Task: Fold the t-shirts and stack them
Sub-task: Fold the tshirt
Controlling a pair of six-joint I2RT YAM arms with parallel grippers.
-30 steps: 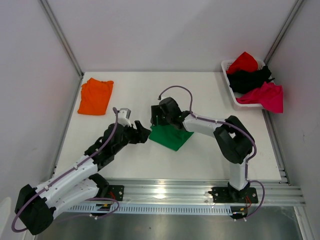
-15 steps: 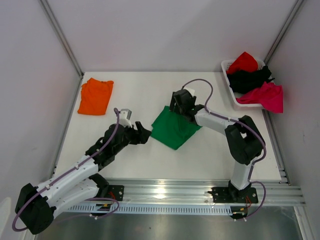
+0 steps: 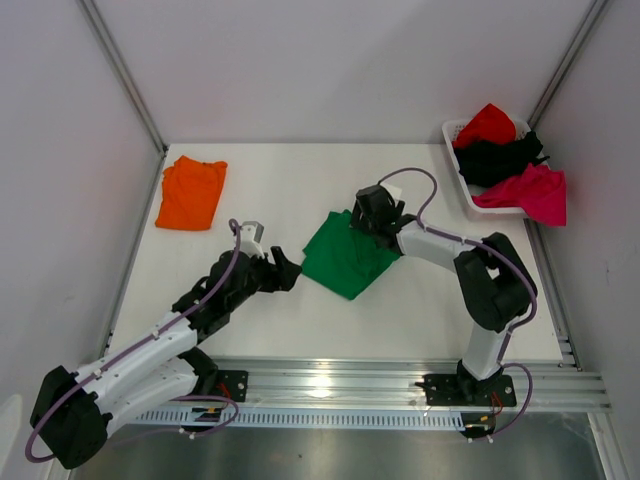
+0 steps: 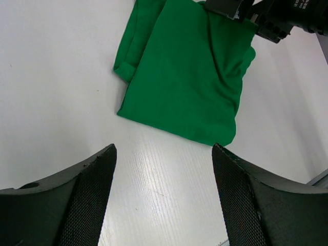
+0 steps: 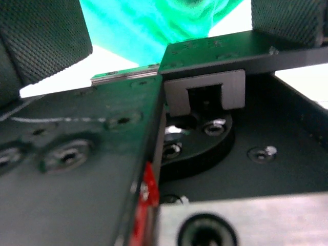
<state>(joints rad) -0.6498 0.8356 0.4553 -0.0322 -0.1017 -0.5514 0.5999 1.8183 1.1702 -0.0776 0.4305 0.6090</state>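
Lying folded mid-surface, the green t-shirt (image 3: pixel 345 262) isn't yet stacked on the folded orange t-shirt (image 3: pixel 191 192) far left. Three more t-shirts (image 3: pixel 500 158) wait in the basket (image 3: pixel 451 133) far right. Left gripper (image 3: pixel 285 270) and right gripper (image 3: pixel 372 215): fingers wide, empty.

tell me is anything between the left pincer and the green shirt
Nothing visible does. Only bare table lies between the open left pincer and the green t-shirt. The right pincer is at the shirt's far corner, outside that gap.
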